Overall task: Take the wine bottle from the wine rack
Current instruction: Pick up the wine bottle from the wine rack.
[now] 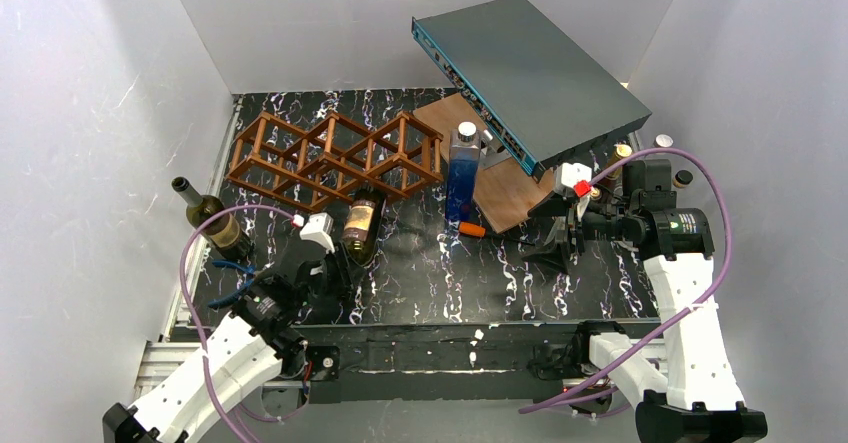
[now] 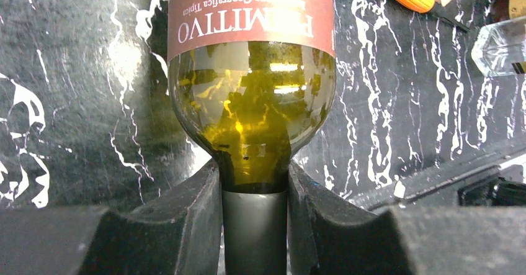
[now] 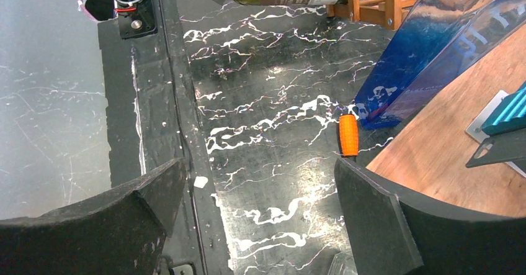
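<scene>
1. Wine bottle (image 1: 362, 225) has its base at the near edge of the wine rack (image 1: 335, 158), neck toward me.
2. My left gripper (image 2: 254, 185) is clamped on its neck.
3. My right gripper (image 3: 257, 200) hangs spread wide over the marbled mat (image 3: 267, 120), well right.

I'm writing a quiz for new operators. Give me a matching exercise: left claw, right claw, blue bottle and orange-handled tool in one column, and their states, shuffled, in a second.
Column one
1. left claw
2. right claw
3. blue bottle
4. orange-handled tool

Column two
A. standing upright
B. open, holding nothing
C. lying flat
D. shut on the neck of the wine bottle

Pairs: 1-D, 2-B, 3-A, 4-C
</scene>
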You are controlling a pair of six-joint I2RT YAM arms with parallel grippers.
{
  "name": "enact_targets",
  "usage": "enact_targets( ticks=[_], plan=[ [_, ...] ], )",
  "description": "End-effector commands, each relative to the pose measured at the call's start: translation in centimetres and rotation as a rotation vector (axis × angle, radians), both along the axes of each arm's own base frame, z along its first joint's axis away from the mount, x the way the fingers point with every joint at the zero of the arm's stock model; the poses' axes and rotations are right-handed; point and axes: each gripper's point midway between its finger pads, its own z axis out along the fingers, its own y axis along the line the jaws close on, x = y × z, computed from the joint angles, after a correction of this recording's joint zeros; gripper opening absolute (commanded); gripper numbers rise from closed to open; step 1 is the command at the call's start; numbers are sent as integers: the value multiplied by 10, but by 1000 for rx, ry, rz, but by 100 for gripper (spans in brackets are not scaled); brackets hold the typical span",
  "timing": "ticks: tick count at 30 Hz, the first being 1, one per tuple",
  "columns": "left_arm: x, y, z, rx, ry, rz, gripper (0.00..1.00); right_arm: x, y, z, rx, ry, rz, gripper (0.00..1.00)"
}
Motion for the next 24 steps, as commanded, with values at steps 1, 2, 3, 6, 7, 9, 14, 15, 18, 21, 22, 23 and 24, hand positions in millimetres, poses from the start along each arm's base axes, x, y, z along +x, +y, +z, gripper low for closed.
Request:
enact_targets(
  ticks=[1,2,3,6,7,9,14,15,18,21,22,23,24],
  plan=[
    [-5,-12,48,-115,-62,-44,0,2,1,5,8,-35,10,98],
    [-7,-12,50,-122,-58,-42,0,3,0,5,6,-36,9,98],
    [-10,-11,51,-129,-55,-44,0,3,0,4,4,-37,10,99],
    [-15,-11,54,-153,-40,-41,0,4,0,4,3,-41,14,98],
    [-18,-13,55,-165,-31,-49,0,4,0,4,2,-43,16,98],
    [-23,-16,58,-187,-14,-66,0,4,0,4,-5,-49,20,98],
    [-33,-21,69,-231,22,-95,0,3,-1,3,-20,-58,34,99],
    [-36,-22,71,-239,30,-101,0,3,-1,3,-21,-60,36,98],
    [-43,-25,80,-265,51,-122,0,4,-1,5,-18,-65,42,98],
    [-51,-27,86,-284,82,-143,0,5,0,6,-20,-73,56,98],
    [-54,-29,88,-291,95,-151,0,6,0,5,-21,-75,60,98],
    [-57,-30,90,-298,110,-158,0,6,0,5,-22,-76,63,98],
    [-59,-32,92,-307,122,-169,0,6,0,5,-24,-78,68,98]
  ],
)
